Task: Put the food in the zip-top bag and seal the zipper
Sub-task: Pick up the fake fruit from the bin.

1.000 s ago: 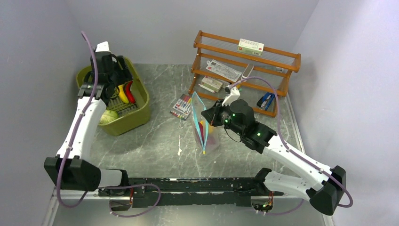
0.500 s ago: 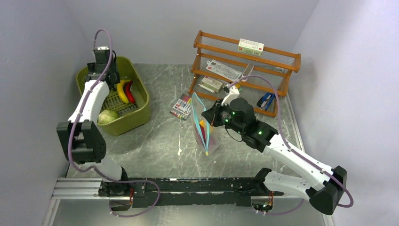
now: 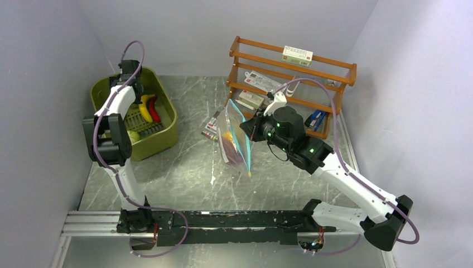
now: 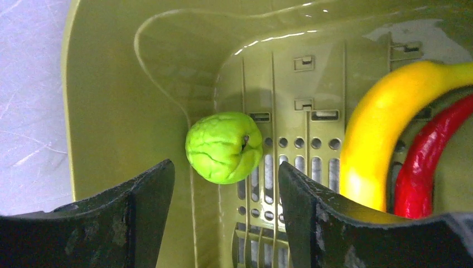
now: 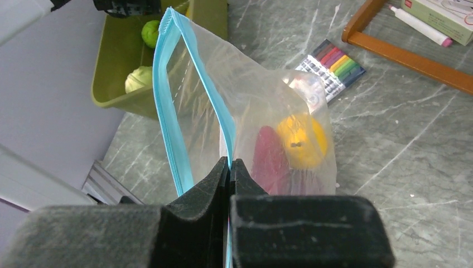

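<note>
My right gripper (image 3: 249,128) is shut on the teal zipper strip (image 5: 170,111) of the clear zip-top bag (image 3: 234,139) and holds it up with its mouth open. An orange-yellow piece (image 5: 301,139) and a purple-red piece (image 5: 270,156) lie inside the bag. My left gripper (image 4: 226,167) is open and empty, low in the far end of the olive tub (image 3: 167,128), just short of a green round piece (image 4: 224,147). The yellow banana (image 4: 385,128) and red chili (image 4: 426,156) lie to its right. A pale green piece (image 3: 134,135) sits at the tub's near end.
A pack of coloured markers (image 3: 213,124) lies on the table behind the bag. A wooden rack (image 3: 290,78) with boxes stands at the back right, with a blue stapler (image 3: 315,119) under it. The tub walls (image 4: 111,100) close in around my left fingers.
My left arm has folded up and its gripper has moved to the tub's far end, down toward the green piece. My right gripper has raised the bag a little, tilting it.
</note>
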